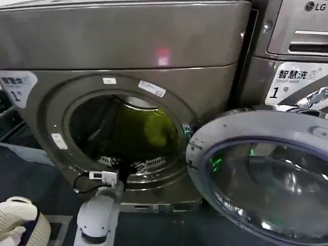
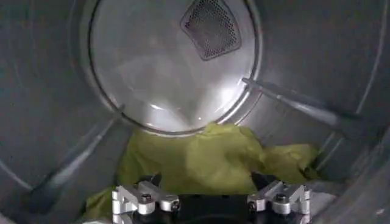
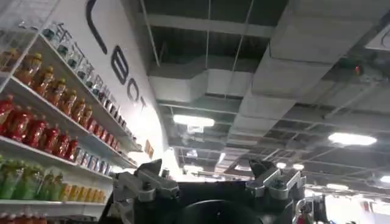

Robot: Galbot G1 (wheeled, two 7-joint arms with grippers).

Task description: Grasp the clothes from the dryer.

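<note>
The left pincer (image 2: pixel 210 195) is inside the drum, its two fingers (image 2: pixel 143 198) spread wide apart with nothing between them, hanging just in front of the clothes (image 2: pixel 207 155). From the head view the left arm (image 1: pixel 100 210) reaches up from below and in over the lower lip of the round opening.

To the far left on the floor sits a cream basket (image 1: pixel 18 220) with whitish cloth in it. Then comes the dryer (image 1: pixel 128 46), a big dark grey-brown machine with a white label (image 1: pixel 18 87) marked "1" on its front. Through the porthole the clothes show as a soft yellow-green heap, crumpled and loosely folded, lying low at the back of the drum against the rear wall, beneath the round back plate with its mesh vent (image 2: pixel 210 27). The fabric looks thin and matte, brighter in the middle, olive where it falls into shadow.

Further right the chrome-rimmed glass door (image 1: pixel 261 184) hangs swung open. Behind it stands the neighbouring LG machine (image 1: pixel 292 51).

The right pincer (image 3: pixel 210 185) points up at a ceiling beside drink shelves (image 3: pixel 49 122), open and holding nothing.
</note>
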